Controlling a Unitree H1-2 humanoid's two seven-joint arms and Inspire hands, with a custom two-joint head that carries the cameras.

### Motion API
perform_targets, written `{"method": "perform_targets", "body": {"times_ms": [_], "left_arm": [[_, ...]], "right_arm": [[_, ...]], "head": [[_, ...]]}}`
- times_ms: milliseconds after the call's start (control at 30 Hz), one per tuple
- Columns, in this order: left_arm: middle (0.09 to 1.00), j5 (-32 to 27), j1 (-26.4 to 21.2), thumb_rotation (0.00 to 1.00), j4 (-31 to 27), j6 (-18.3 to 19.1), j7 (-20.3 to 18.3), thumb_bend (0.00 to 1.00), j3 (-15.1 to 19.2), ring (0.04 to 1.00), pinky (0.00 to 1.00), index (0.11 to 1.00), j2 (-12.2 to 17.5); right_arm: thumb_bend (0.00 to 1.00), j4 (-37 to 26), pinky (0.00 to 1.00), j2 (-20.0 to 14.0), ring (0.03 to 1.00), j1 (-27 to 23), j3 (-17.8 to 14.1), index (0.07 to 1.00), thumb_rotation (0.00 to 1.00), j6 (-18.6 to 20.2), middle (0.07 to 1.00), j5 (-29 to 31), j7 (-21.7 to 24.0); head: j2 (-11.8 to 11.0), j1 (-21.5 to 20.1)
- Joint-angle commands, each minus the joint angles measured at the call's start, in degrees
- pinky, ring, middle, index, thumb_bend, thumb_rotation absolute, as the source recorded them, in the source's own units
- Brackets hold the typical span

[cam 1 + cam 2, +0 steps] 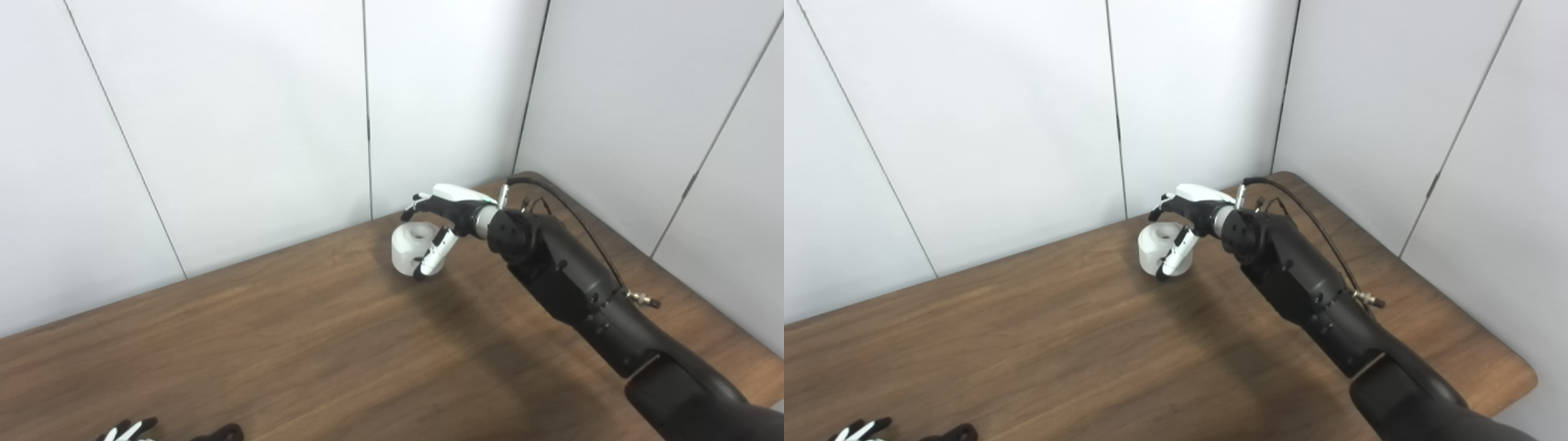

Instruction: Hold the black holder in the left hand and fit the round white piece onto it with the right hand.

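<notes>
At the very bottom edge of the view, on the near left, only the fingertips of the left hand (125, 430) show, and just beside them a dark curved shape (217, 433) that may be the black holder; so little of either is in view that I cannot tell whether the hand is gripping it or merely lies next to it. Between there and the far side, the brown wood-grain worktop (294, 343) runs bare. The right arm (576, 288) reaches in from the lower right, long and black, with a cable looping along its forearm. At its end the right hand (438, 223) is at the round white piece (411, 246), which sits far back on the worktop, near the wall; fingers curl over its top and a thumb lies down its near side, so the hand seems to be closing on it or already gripping it, and the piece looks to be resting on the wood, not yet lifted. The step in hand is, I judge, the pick-up of the white piece. Next it would need a firm hold, a lift clear of the surface, and a carry back toward the near left, with the hollow in its top lined up to the holder. Behind stand plain white wall panels (245, 122) with thin dark seams, meeting in a corner at the right.
</notes>
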Motion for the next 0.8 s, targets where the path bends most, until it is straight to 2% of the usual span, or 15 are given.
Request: {"method": "perform_targets", "body": {"times_ms": [0,267,767], "left_arm": [[0.872,0.6,0.1,0.04,-1.6,-0.2,0.5,0.52,0.3,0.965,1.00,0.481,0.2],[0.869,0.9,0.9,0.04,-2.7,0.2,0.1,0.52,0.5,0.960,1.00,0.481,0.3],[0.866,0.8,2.1,0.04,-3.2,-0.5,0.5,0.52,0.6,0.956,1.00,0.481,0.7]], "right_arm": [[1.00,-0.2,0.98,-1.8,1.000,-3.3,0.1,0.834,0.25,-0.5,1.000,-1.3,-1.8],[0.99,0.4,1.00,-2.0,1.000,-4.5,1.0,0.889,0.25,-0.3,1.000,-2.7,-1.6],[1.00,3.7,1.00,-2.1,1.000,-6.6,1.1,0.897,0.26,0.0,1.000,-3.3,-1.6]], "head": [[0.0,0.0],[0.3,0.1],[0.1,0.8]]}}
